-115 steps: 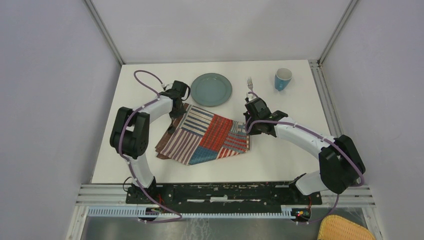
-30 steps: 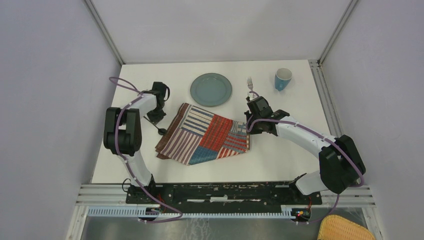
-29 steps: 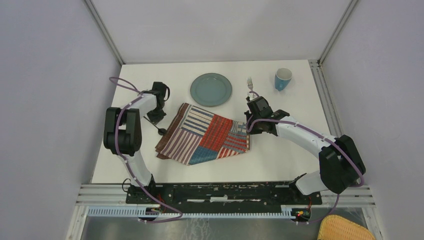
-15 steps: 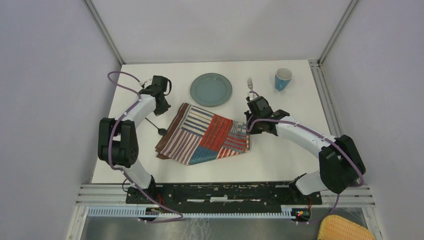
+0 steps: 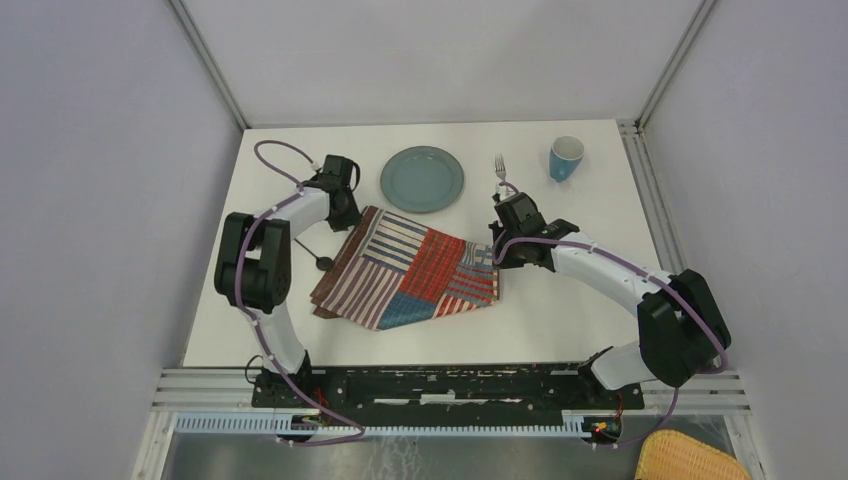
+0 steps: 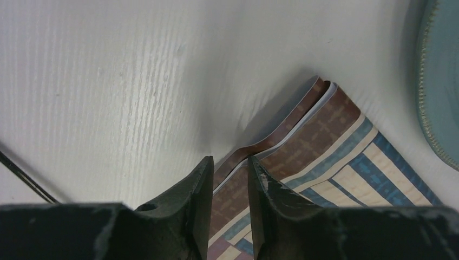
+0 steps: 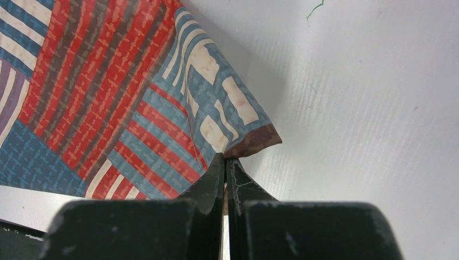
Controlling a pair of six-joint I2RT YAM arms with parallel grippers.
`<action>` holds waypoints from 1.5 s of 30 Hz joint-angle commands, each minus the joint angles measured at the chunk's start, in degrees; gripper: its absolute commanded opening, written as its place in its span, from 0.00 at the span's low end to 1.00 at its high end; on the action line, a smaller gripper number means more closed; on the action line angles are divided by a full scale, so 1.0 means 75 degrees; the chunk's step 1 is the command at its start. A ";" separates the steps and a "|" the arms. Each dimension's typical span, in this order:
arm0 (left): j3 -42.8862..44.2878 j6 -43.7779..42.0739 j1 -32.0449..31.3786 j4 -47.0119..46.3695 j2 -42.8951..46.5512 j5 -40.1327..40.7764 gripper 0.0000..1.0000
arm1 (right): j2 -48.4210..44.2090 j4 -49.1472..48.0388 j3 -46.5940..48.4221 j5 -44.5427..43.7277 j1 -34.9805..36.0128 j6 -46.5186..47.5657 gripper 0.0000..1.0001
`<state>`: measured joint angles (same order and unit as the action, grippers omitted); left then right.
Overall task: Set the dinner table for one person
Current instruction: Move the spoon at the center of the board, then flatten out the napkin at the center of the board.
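Overhead and wrist views of a white dinner table (image 5: 560, 320) edged by metal rails, with a striped patchwork placemat (image 5: 410, 268) lying skewed near its middle. The left gripper (image 5: 349, 217) stands at the mat's left edge, just short of the far corner. In the left wrist view its fingers (image 6: 201, 187) are parted by a narrow gap, and the folded, layered edge of the placemat (image 6: 303, 135) runs into that gap. The gap is wider than the cloth, so nothing is clamped, and whether either finger touches the cloth cannot be told. Bare table (image 6: 108, 81) lies beyond the left gripper (image 6: 230, 160). The right gripper (image 5: 496, 256) is at the mat's right corner. In the right wrist view its fingers (image 7: 214, 187) are pressed together on the brown-bound corner of the placemat (image 7: 135, 97), which curls up slightly from the table (image 7: 352, 108) at the tips of the right gripper (image 7: 225, 157). A blue-grey plate (image 5: 422, 179) sits just beyond the mat's far corner, and its rim (image 6: 433, 81) shows in the left wrist view. A fork (image 5: 500, 170) lies right of the plate, with a blue cup (image 5: 566, 158) farther right. A black spoon (image 5: 323, 261) rests on the table beside the mat's left edge.
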<state>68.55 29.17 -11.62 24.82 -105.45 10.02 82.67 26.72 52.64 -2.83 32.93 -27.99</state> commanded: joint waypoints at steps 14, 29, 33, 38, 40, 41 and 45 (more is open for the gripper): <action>0.0808 -0.1931 0.0112 -0.1417 -0.0482 -0.1171 0.45 | -0.0274 -0.0184 0.0066 -0.0088 -0.0037 -0.0097 0.00; 0.1045 -0.2481 0.0350 -0.1774 -0.0971 -0.2776 0.50 | -0.0406 -0.0156 -0.0023 -0.0138 -0.0064 -0.0159 0.00; 0.1137 -0.2495 0.0356 -0.1680 -0.1143 -0.2955 0.50 | -0.0418 -0.0159 -0.0023 -0.0145 -0.0066 -0.0181 0.00; 0.1191 -0.2509 0.0365 -0.1505 -0.1351 -0.3000 0.49 | -0.0418 -0.0148 -0.0012 -0.0170 -0.0072 -0.0182 0.00; 0.1333 -0.2527 0.0366 -0.1319 -0.1501 -0.3068 0.50 | -0.0407 -0.0146 -0.0001 -0.0165 -0.0068 -0.0194 0.00; 0.1377 -0.2524 0.0365 -0.1256 -0.1557 -0.3113 0.50 | -0.0396 -0.0163 0.0006 -0.0162 -0.0066 -0.0194 0.00; 0.1389 -0.2491 0.0354 -0.1193 -0.1625 -0.3322 0.46 | -0.0351 -0.0181 0.0015 -0.0158 -0.0072 -0.0194 0.00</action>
<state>77.56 12.71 -9.06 14.28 -116.07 -12.12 81.47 26.83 52.58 -3.49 32.51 -29.08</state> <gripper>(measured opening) 0.492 0.010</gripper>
